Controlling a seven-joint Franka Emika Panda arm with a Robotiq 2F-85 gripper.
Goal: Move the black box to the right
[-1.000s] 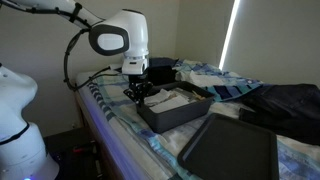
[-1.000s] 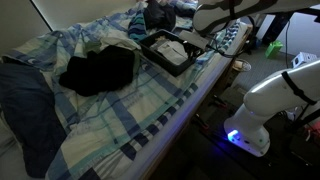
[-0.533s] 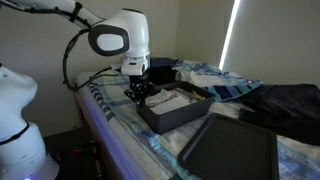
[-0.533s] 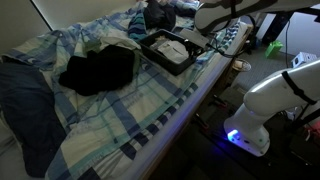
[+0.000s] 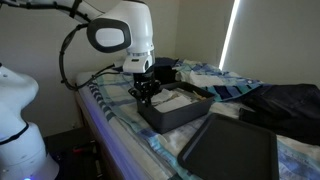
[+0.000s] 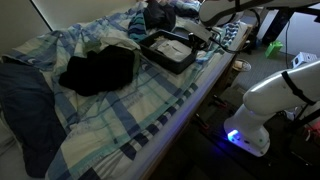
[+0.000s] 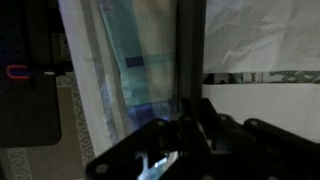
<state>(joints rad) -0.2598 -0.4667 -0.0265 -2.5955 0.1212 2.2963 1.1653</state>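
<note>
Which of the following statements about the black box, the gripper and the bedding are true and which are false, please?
1. The black box sits on a blue plaid blanket. True.
2. The box is empty. False: white paper-like material lies inside.
3. The gripper is down at one wall of the box. True.
4. The dark cloth bundle lies inside the box. False: it lies on the blanket beside the box.
</note>
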